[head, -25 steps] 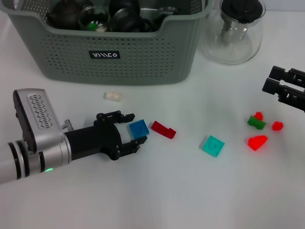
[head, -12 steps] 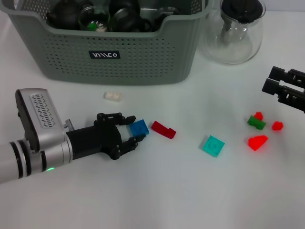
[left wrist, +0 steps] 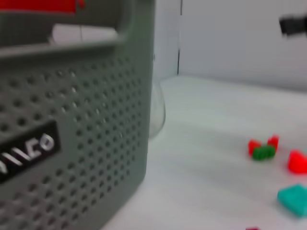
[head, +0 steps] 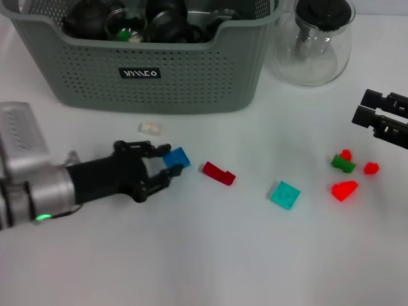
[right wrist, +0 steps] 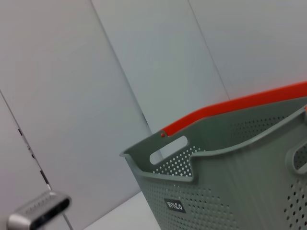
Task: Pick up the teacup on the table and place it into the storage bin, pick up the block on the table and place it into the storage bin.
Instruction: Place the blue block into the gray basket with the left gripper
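Observation:
The blue block point(head: 178, 157) sits between the black fingers of my left gripper point(head: 170, 164), which is shut on it just in front of the storage bin point(head: 191, 83). In the head view this grey-green perforated bin stands at the back left, with several dark vessels inside. I cannot pick out a teacup among them. The bin wall point(left wrist: 72, 143) fills the left half of the left wrist view, and the bin point(right wrist: 230, 191) also shows in the right wrist view. My right gripper point(head: 381, 118) is parked at the right edge, away from the blocks.
A dark red block point(head: 218, 173), a teal block point(head: 284, 194), a green-and-red piece point(head: 343, 163) and two red pieces point(head: 344, 190) lie on the white table. A small white piece point(head: 150, 128) lies by the bin. A glass carafe point(head: 315, 38) stands right of the bin.
My left gripper has closed on the blue block and drawn back to the left with it, towards the bin. The right arm has not moved.

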Available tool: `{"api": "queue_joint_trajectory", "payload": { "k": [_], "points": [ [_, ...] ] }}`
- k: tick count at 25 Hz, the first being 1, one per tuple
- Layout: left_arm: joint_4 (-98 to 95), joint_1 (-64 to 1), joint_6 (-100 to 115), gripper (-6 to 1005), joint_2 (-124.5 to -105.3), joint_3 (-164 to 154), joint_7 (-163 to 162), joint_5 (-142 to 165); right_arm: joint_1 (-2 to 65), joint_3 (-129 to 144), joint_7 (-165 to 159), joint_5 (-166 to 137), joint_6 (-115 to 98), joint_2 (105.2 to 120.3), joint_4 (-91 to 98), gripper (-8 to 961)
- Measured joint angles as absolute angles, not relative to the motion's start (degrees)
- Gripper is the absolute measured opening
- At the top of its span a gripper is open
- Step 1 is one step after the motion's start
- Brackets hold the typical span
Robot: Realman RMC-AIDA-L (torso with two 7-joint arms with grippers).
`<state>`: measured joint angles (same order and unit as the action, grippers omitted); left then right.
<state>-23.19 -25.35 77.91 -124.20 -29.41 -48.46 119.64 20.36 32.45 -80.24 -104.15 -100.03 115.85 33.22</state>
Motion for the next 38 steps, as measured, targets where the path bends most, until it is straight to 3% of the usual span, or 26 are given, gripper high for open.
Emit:
{"api": "queue_joint_trajectory", "payload": {
  "k": [7, 8, 12, 17, 21, 24, 27, 38],
  "points": [
    [-38.57, -23.29, 99.91, 428, -123.17, -24.14, -64.44, 119.04, 20.37, 32.49, -80.24, -104.15, -100.03, 115.88, 33.22, 616],
    [-41.53, -24.57, 107.32, 431, -121.88, -21.49, -70.68, 117.06, 20.4, 32.5, -80.24, -104.15, -100.03, 115.9, 33.22, 616],
    [-46.24, -28.33, 113.12, 446, -119.88, -18.76, -82.87, 111.42, 20.49, 32.52, -80.24, -104.15, -100.02, 115.92, 33.23, 616],
    [-57.36, -34.8, 103.87, 464, -118.39, -20.03, -99.06, 109.33, 20.48, 32.52, -80.24, -104.15, -99.94, 116.04, 33.23, 615],
    [-59.68, -40.05, 90.05, 479, -114.8, -29.64, -111.14, 113.11, 20.47, 32.52, -80.17, -104.15, -99.66, 116.14, 33.23, 616],
    [-59.3, -44.47, 80.8, 490, -113.17, -36.47, -117.55, 121.01, 20.63, 32.52, -80.09, -104.15, -99.57, 116.14, 33.22, 616],
    [-59.04, -48.1, 72.91, 501, -113.3, -42.96, -123.45, 133.36, 20.8, 32.56, -80.07, -104.15, -99.57, 116.14, 33.22, 615],
    [-54.18, -53.71, 59.83, 541, -117.14, -53.84, -139.13, 157.91, 21.23, 32.61, -79.81, -104.15, -99.56, 116.25, 33.22, 616]
  ]
}}
